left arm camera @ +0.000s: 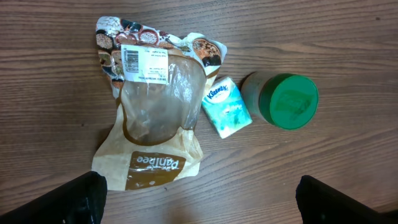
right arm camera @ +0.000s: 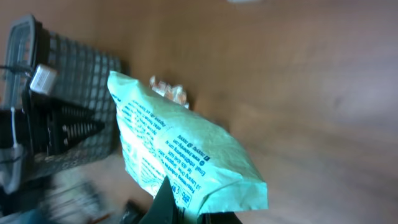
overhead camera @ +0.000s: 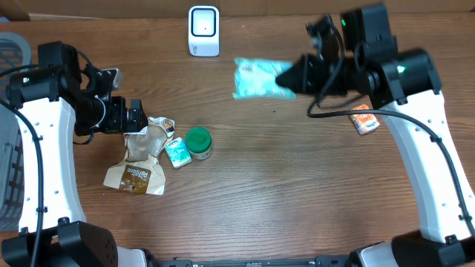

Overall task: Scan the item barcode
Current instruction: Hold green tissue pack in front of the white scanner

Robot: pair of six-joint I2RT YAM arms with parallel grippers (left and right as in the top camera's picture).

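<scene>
My right gripper [overhead camera: 291, 76] is shut on one end of a pale green packet [overhead camera: 256, 78] and holds it in the air, right of and nearer than the white scanner [overhead camera: 203, 30]. In the right wrist view the green packet [right arm camera: 180, 155] shows printed text, and my dark fingertip [right arm camera: 165, 202] presses on its lower edge. I see no barcode on the face turned to that camera. My left gripper [overhead camera: 137, 117] hangs open over a brown bread bag [left arm camera: 152, 118] with nothing between its fingers [left arm camera: 68, 202].
A small Kleenex pack [left arm camera: 227, 107] and a green-lidded jar [left arm camera: 287, 101] lie right of the bread bag. An orange packet [overhead camera: 364, 119] sits under my right arm. A grey basket [overhead camera: 11, 52] stands at the left edge.
</scene>
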